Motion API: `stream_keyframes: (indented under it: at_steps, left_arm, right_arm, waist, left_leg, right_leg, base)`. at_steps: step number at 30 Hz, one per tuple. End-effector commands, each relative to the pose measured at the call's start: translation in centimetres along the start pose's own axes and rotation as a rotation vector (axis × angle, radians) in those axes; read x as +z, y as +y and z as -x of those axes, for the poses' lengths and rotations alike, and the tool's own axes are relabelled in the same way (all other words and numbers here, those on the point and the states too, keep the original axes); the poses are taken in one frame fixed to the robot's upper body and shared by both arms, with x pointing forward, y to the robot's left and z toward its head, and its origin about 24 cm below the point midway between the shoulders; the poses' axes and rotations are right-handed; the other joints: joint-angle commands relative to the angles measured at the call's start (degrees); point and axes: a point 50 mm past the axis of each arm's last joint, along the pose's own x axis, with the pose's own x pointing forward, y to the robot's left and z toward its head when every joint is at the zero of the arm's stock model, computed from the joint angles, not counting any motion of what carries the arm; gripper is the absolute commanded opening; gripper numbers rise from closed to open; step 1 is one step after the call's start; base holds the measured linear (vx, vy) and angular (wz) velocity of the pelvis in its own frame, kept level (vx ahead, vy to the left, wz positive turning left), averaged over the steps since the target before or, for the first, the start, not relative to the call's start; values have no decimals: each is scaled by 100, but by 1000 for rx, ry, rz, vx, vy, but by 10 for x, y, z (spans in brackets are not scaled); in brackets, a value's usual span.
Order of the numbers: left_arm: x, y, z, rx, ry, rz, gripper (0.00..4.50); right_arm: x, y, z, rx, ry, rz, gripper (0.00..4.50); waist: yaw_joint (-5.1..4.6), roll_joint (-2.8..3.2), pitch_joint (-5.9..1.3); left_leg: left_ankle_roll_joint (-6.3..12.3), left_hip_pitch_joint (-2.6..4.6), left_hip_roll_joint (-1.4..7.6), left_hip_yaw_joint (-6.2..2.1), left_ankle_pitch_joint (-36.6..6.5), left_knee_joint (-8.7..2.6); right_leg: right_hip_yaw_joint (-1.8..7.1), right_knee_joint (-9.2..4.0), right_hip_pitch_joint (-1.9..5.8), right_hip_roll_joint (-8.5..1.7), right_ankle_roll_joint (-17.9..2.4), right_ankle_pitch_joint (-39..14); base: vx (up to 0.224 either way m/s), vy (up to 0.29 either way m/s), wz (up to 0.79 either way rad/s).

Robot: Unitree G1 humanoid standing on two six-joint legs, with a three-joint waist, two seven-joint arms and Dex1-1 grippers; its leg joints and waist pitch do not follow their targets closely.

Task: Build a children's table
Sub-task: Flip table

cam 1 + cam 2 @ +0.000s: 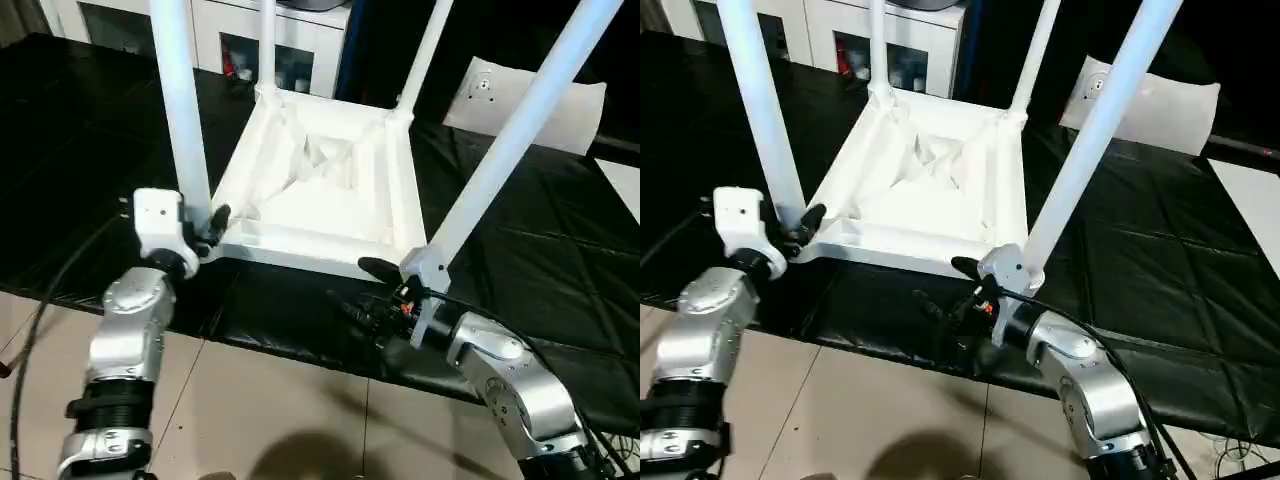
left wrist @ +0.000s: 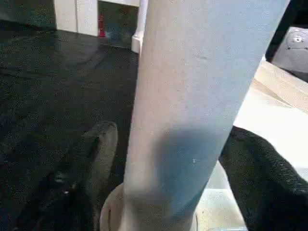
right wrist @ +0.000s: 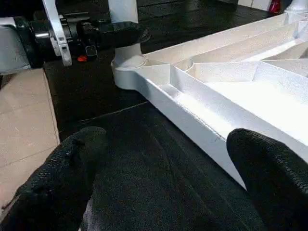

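The head stereo pair looks forward and down from above the silver forearms onto the black-covered bench (image 1: 520,230), both eyes framing the upturned children's table (image 1: 320,190) from slightly offset positions. The left wrist camera sits very close to the near-left leg (image 2: 192,110), facing along the left end effector (image 2: 163,192). The right wrist camera sits low near the bench, facing across the table's near edge toward that same leg, and it also catches the left end effector, as do the head views.
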Motion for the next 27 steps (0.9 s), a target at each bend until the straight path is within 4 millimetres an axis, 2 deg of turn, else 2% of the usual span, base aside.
stream_keyframes:
  at_steps: [1,7,10,18,22,27]
  left_arm:
    - [3,0,-1,-82,-10,2,322]
    - [-2,9,8,-235,56,-40,290]
    - [-5,11,10,-283,90,-55,256]
    - [-2,14,5,-272,82,-42,205]
    - [0,12,2,-268,66,-12,202]
    - [3,6,-2,-223,25,82,201]
  right_arm:
    - [0,0,3,12,3,0,450]
    - [0,0,4,26,3,2,450]
    - [0,-1,4,32,4,4,450]
    - [2,-2,3,39,1,10,450]
    - [3,-2,3,38,-1,11,450]
    - [2,-6,2,13,4,21,450]
  waist:
    - [32,93,-308]
    - [15,87,-308]
    - [19,89,-304]
    - [24,84,-305]
    - [44,93,-296]
    - [104,108,-306]
  left_leg:
    - [437,-4,631,-287,390,-455]
    - [371,8,635,-278,418,-466]
    - [319,14,642,-272,390,-471]
    - [272,11,641,-267,369,-475]
    - [197,7,638,-262,197,-481]
    - [153,22,654,-259,242,-473]
  right_leg:
    - [620,-346,310,-860,-586,-599]
    - [629,-309,307,-859,-666,-498]
    - [633,-308,307,-866,-678,-543]
    - [641,-295,320,-874,-715,-471]
    - [642,-345,320,-876,-633,-775]
    - [640,-323,308,-876,-659,-658]
  base:
    - [0,0,0]
    - [0,0,0]
    - [0,0,0]
    - [0,0,0]
    - [0,0,0]
    - [0,0,0]
